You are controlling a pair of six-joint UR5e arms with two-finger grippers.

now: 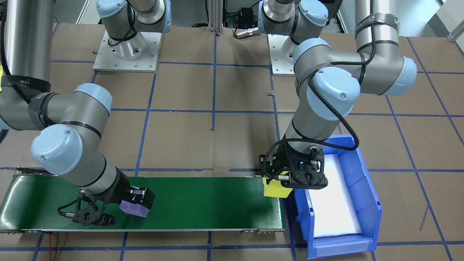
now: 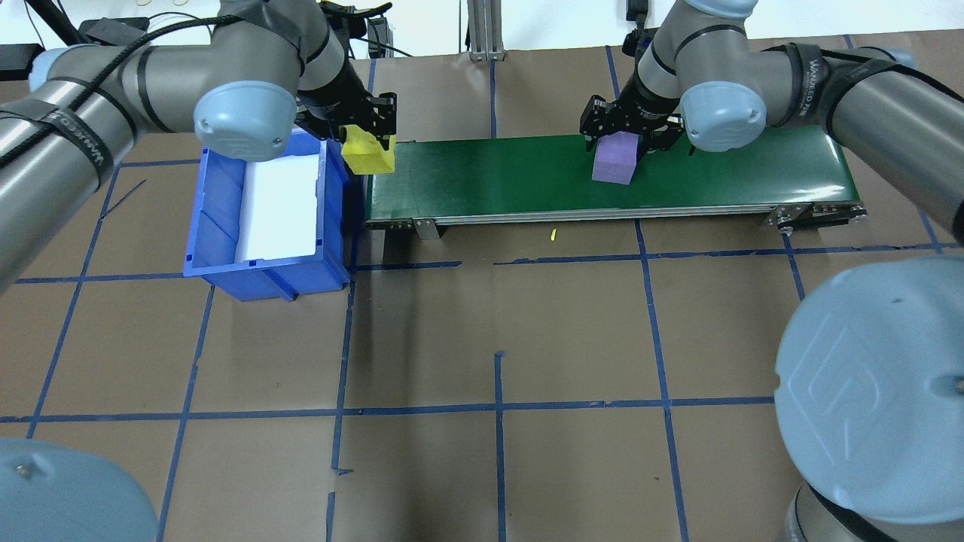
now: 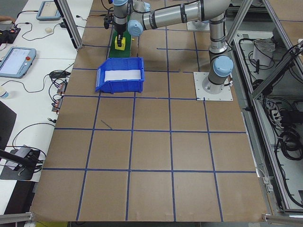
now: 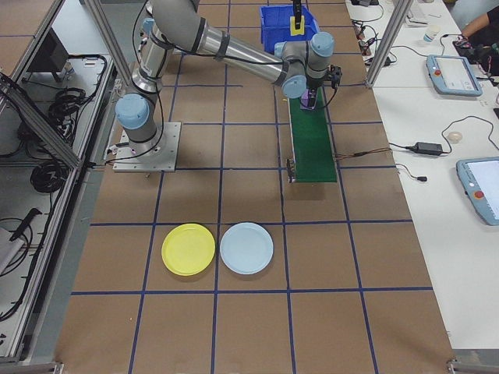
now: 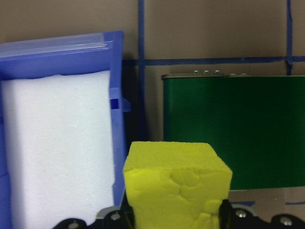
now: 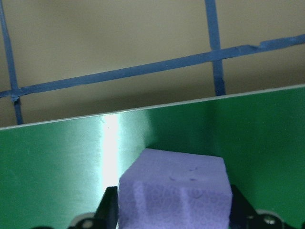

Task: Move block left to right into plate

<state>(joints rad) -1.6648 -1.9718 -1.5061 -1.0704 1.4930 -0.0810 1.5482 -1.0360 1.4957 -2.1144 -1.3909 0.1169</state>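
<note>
A yellow block [image 1: 275, 189] [image 5: 175, 186] hangs in my left gripper [image 2: 367, 144], which is shut on it, over the gap between the blue bin and the end of the green belt. My right gripper [image 2: 617, 148] is shut on a purple block [image 2: 613, 162] [image 6: 174, 193] low over the belt's other half; I cannot tell whether that block touches the belt. The yellow plate [image 4: 188, 249] lies on the table far from both grippers and shows whole only in the exterior right view.
The green conveyor belt [image 2: 512, 181] runs across the table. A blue bin [image 2: 218, 218] with a white foam liner stands at its left end. A light blue plate [image 4: 246, 248] lies beside the yellow one. Blue tape lines grid the brown tabletop.
</note>
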